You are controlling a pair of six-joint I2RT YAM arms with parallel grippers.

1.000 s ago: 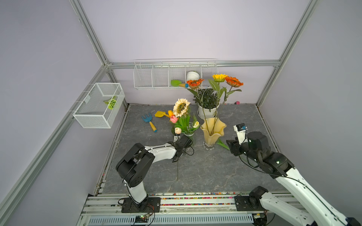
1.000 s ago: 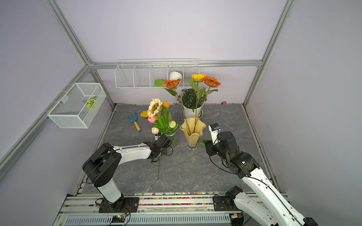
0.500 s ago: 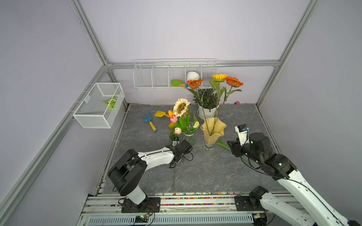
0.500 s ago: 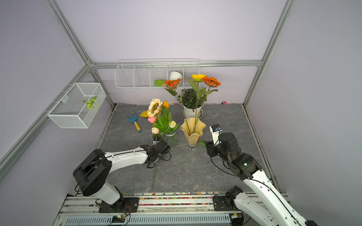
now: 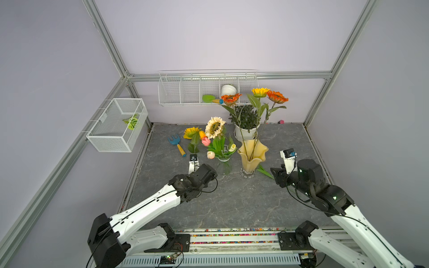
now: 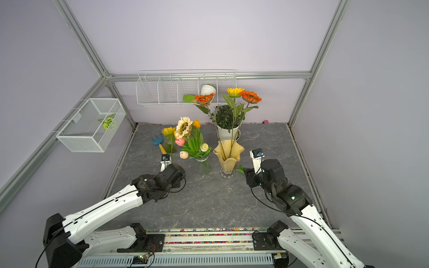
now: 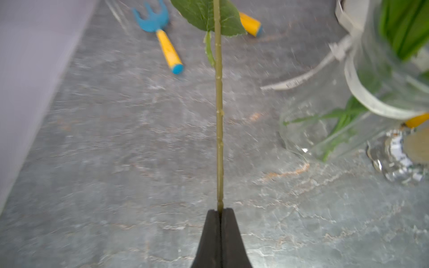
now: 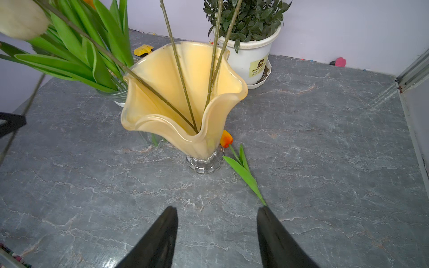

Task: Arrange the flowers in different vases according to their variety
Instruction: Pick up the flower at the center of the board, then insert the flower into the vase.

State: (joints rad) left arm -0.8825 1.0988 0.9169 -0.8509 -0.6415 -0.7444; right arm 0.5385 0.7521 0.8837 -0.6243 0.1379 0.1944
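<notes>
Left wrist view shows my left end effector (image 7: 219,210) closed tight on a green stem (image 7: 219,116), which runs straight out from the tips along my line of reach. In a top view that stem ends in the yellow sunflower (image 5: 191,132), out beyond the jaws toward the back wall. Whether its head is clear of the surface (image 5: 232,208) I cannot tell. The clear vase (image 5: 224,163) of tulips stands just to my right. Past it stands the pale-yellow vase (image 5: 251,153), where I judge this sunflower belongs, so the stem must swing upright and cross over. My right end effector (image 8: 217,208) is open and empty. An orange tulip (image 8: 226,139) lies by that vase's foot, its stem pointing at the right jaw, nearer that arm.
</notes>
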